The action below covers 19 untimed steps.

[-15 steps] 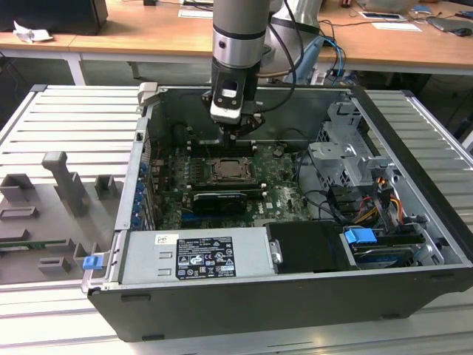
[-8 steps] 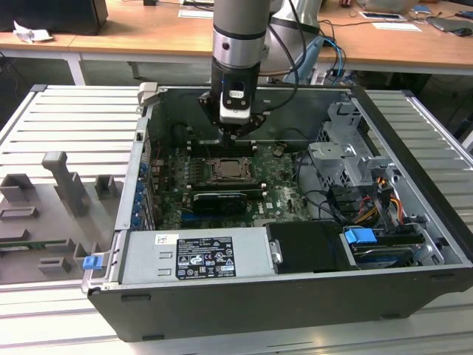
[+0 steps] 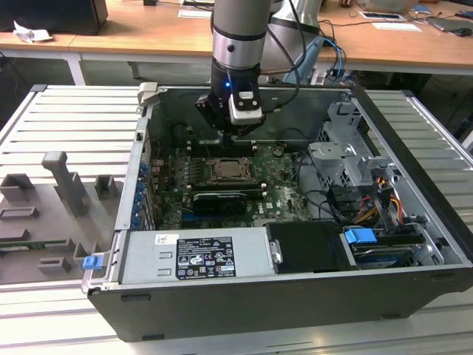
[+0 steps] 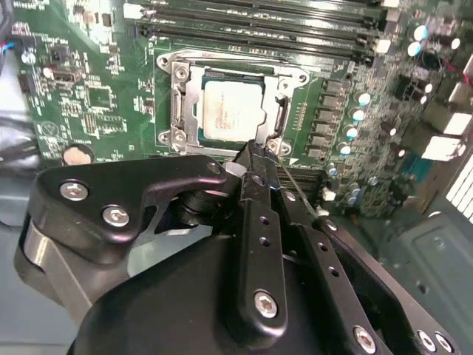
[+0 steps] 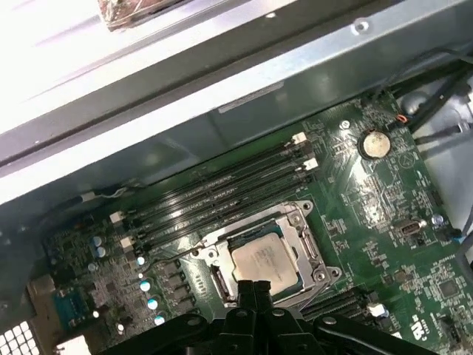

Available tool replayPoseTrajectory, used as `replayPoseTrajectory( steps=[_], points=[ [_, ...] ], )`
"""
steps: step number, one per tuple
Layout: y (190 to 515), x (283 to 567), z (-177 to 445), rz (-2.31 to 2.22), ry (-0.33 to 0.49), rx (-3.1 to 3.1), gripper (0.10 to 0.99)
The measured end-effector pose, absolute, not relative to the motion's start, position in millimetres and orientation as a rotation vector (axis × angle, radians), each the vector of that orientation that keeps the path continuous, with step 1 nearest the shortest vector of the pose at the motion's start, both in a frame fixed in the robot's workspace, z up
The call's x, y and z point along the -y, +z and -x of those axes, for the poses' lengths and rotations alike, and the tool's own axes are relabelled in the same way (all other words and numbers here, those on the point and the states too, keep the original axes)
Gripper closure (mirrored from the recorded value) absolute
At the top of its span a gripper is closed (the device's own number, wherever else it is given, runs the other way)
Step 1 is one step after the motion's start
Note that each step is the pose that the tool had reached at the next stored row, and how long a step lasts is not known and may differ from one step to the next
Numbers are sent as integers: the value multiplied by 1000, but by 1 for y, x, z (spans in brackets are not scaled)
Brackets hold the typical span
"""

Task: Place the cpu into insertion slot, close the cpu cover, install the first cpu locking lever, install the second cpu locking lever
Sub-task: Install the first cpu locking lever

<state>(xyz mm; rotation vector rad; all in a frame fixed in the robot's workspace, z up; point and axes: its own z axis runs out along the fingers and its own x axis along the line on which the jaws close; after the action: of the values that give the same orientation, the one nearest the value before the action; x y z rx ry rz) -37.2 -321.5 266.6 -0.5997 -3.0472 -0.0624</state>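
Currently the gripper (image 4: 251, 151) is hovering at the socket's edge, clenched, with nothing visibly between its tips. The cpu (image 4: 231, 111) is lying flat in the socket, edges parallel to the memory slots (image 4: 251, 33), and the cover (image 4: 181, 103) is framing it. The gripper is hiding one socket corner. Open room is showing above the board.

1 cpu (image 4: 231, 111), 1 cpu cover (image 4: 179, 103), 1 mobo (image 4: 96, 100).
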Motion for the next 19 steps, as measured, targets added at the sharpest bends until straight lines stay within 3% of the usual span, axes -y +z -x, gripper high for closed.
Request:
replayPoseTrajectory(
  steps=[19],
  points=[
    [264, 322, 37, 80, -62, 3119, 980]
  ],
)
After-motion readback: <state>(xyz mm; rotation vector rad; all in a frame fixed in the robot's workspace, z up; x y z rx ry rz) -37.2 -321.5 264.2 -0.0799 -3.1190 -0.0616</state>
